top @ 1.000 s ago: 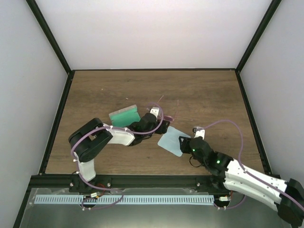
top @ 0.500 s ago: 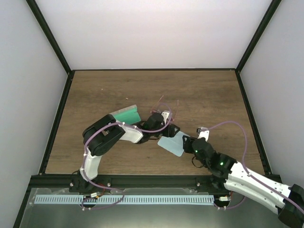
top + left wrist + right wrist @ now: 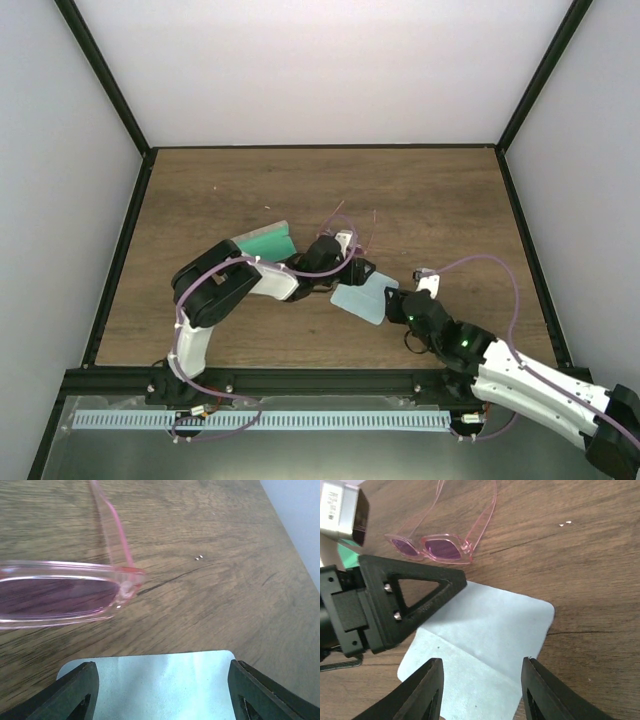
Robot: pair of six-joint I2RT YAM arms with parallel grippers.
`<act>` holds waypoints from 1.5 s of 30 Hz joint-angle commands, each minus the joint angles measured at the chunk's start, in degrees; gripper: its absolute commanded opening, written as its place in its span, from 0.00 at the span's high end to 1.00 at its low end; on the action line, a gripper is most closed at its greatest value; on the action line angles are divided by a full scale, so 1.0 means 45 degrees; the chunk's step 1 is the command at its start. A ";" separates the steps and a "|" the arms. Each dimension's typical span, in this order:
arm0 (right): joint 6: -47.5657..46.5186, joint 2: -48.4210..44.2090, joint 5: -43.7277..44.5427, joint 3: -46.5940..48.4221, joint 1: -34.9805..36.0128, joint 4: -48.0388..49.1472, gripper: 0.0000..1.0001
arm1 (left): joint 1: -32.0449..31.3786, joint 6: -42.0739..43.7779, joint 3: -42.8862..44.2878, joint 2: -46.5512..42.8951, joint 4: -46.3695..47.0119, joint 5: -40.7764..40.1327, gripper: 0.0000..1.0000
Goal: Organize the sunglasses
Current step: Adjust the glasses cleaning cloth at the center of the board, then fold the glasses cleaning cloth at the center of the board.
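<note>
The sunglasses point(image 3: 55, 595) have pink-tinted lenses and thin pink arms. They lie unfolded on the wood just beyond the light blue cloth point(image 3: 150, 685), and also show in the right wrist view point(image 3: 432, 547). In the top view only their thin arms point(image 3: 336, 209) show beside the left wrist. My left gripper point(image 3: 160, 697) is open and empty, its fingers straddling the cloth's far edge. My right gripper point(image 3: 482, 695) is open and empty over the cloth's near part point(image 3: 485, 650), facing the left gripper's finger point(image 3: 405, 605). Both grippers point(image 3: 358, 273) point(image 3: 393, 302) meet at the cloth point(image 3: 362, 298).
The grey case with green lining point(image 3: 265, 243) lies open left of the left wrist. A corner of its green lining shows in the right wrist view point(image 3: 347, 547). Small white specks point(image 3: 199, 557) lie on the wood. Black frame rails point(image 3: 120, 250) border the table.
My left gripper has shifted slightly right at the cloth's far edge. My right gripper has shifted slightly right. The sunglasses and cloth have stayed put.
</note>
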 commanded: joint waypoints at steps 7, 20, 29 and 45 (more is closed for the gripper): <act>-0.0082 0.1160 -0.0010 0.0127 -0.0065 0.0853 0.55 | 0.0373 -0.0642 -0.1604 -0.0971 -0.1490 -0.2539 0.25; -0.0738 0.2668 0.0127 0.0534 -0.0178 0.2210 0.54 | 0.0369 -0.0510 -0.2253 -0.2018 -0.1001 -0.2293 0.05; -0.2527 0.5342 -0.0496 0.2535 -0.1546 0.3490 0.54 | 0.0350 0.0135 -0.1395 -0.3775 -0.2746 -0.3459 0.00; -0.5504 1.2160 -0.3385 0.6461 -0.4144 0.3977 0.53 | 0.0354 -0.0631 0.0215 -0.2234 -0.6768 -0.6011 0.27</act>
